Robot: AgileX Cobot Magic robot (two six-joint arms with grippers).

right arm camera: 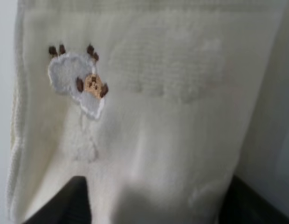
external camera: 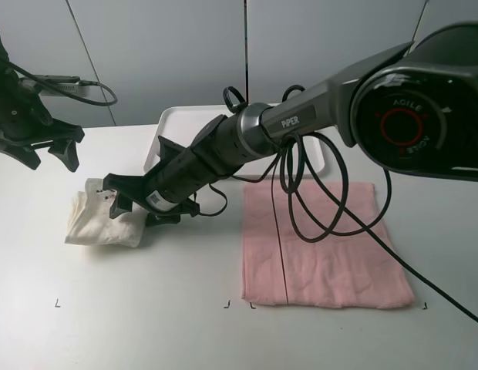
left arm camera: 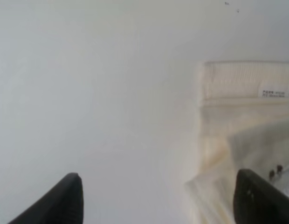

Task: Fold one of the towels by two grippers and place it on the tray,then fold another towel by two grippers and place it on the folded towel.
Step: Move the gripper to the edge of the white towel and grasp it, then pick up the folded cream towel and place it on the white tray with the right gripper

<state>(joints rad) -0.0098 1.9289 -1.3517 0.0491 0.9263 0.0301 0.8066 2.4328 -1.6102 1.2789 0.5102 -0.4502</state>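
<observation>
The folded cream towel point(external camera: 96, 223) lies as a thick bundle on the table's left side. My right arm reaches across the middle, and my right gripper point(external camera: 135, 210) is down on the bundle's right end. In the right wrist view my right gripper point(right arm camera: 156, 200) has its fingers apart, with the cream towel point(right arm camera: 158, 93) and its embroidered animal point(right arm camera: 79, 86) filling the gap. My left gripper point(external camera: 50, 158) hangs open and empty above the table, back left of the bundle. The left wrist view shows my left gripper point(left arm camera: 158, 186) beside the cream towel point(left arm camera: 247, 121) with its small tag point(left arm camera: 275, 92). The pink towel point(external camera: 331, 254) lies flat at the right. The white tray point(external camera: 185, 119) stands at the back, partly hidden by my right arm.
Black cables point(external camera: 316, 208) from the right arm droop in loops over the pink towel's left half. Small black corner marks point(external camera: 58, 304) are printed on the white table near the front. A grey wall rises behind the tray.
</observation>
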